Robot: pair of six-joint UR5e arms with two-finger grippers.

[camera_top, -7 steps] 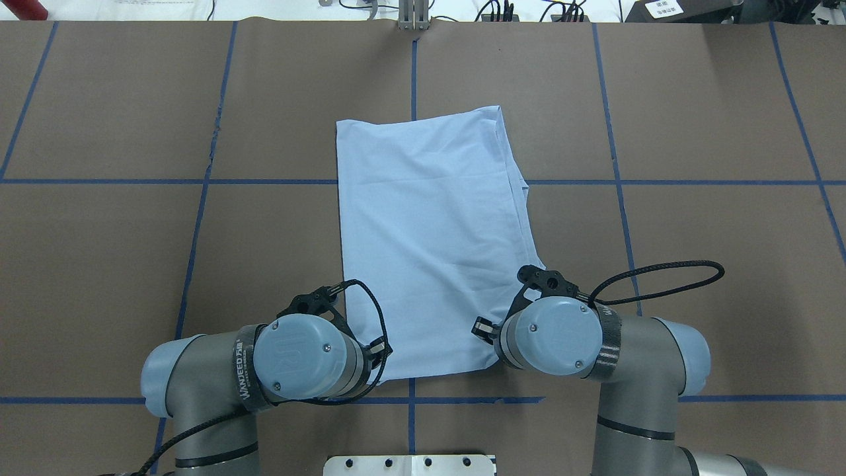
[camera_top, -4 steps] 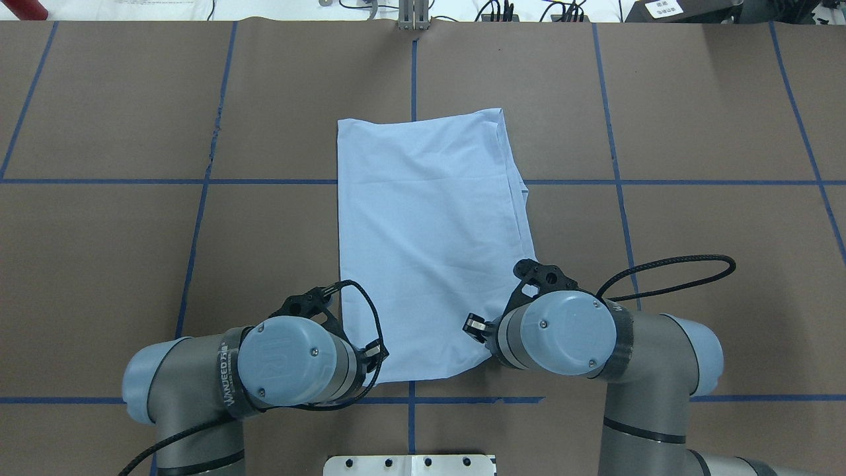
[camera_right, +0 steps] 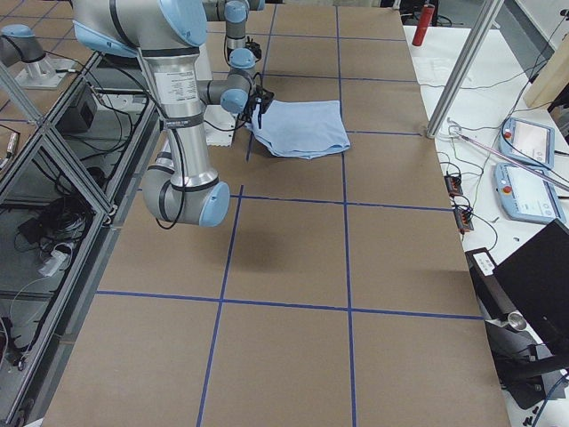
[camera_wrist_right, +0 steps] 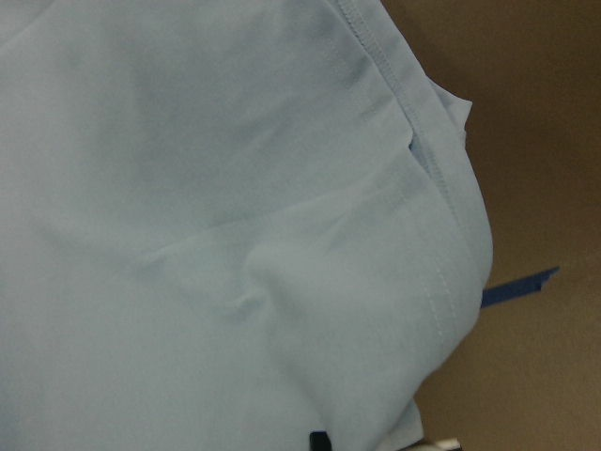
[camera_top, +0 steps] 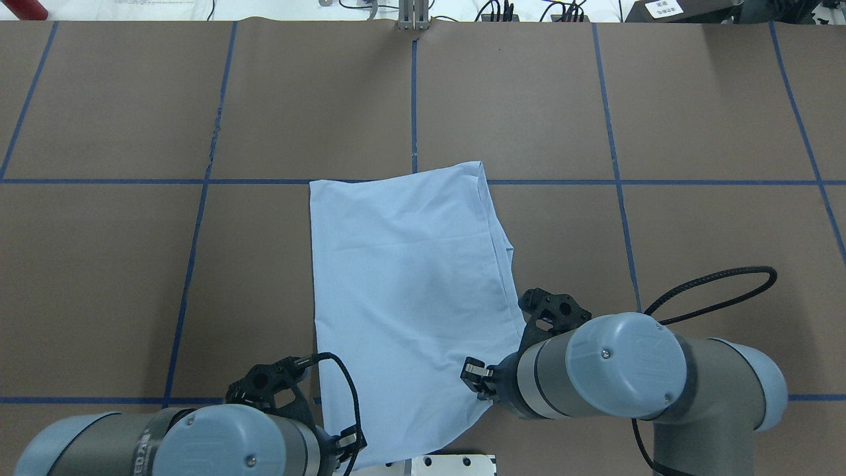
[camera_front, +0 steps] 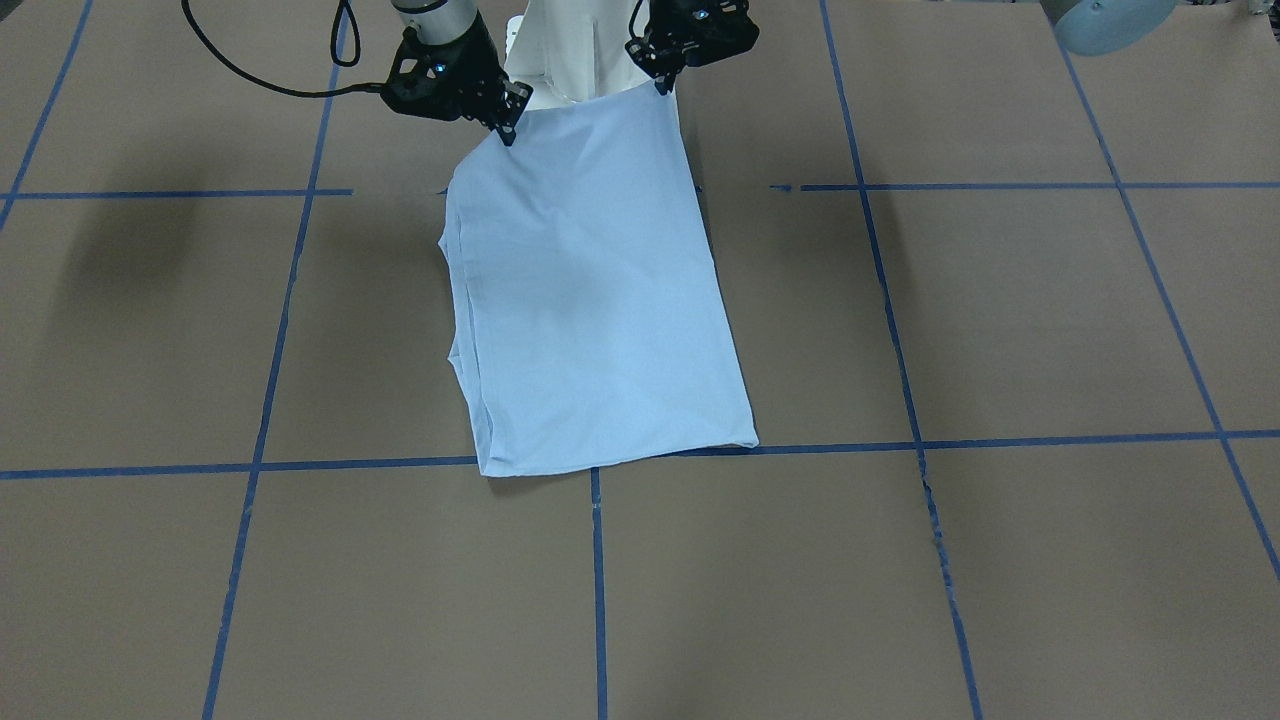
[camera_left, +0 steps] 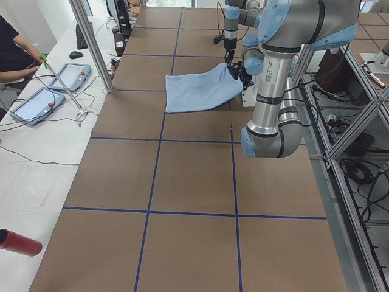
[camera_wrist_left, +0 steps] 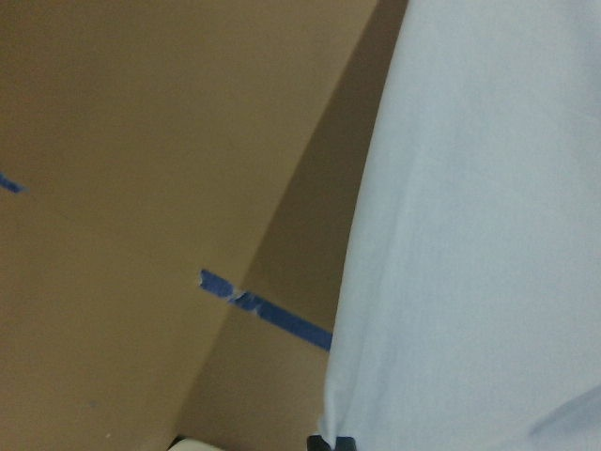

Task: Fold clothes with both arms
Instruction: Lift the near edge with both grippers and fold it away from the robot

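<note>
The light blue T-shirt (camera_top: 410, 291) is folded into a long rectangle, plain side up; print and collar are hidden. Its far edge rests on the brown table and its near edge is raised. My left gripper (camera_top: 350, 441) is shut on the near left corner, seen at the right in the front-facing view (camera_front: 663, 85). My right gripper (camera_top: 474, 378) is shut on the near right corner, at the left of that view (camera_front: 507, 132). The cloth (camera_front: 590, 290) slopes down from both grippers to the table. Both wrist views show blue cloth (camera_wrist_left: 488, 235) (camera_wrist_right: 235, 207).
The white pedestal base (camera_top: 449, 464) lies just under the raised near edge. Blue tape lines (camera_top: 414, 99) grid the brown table. A red bottle (camera_left: 18, 242) and control pendants (camera_left: 67, 76) lie on the white bench beyond the far edge, where a person (camera_left: 15, 52) sits.
Both arms have drawn back toward the robot base and risen, dragging the T-shirt with them. Its far edge has slid nearer, to the cross tape line.
</note>
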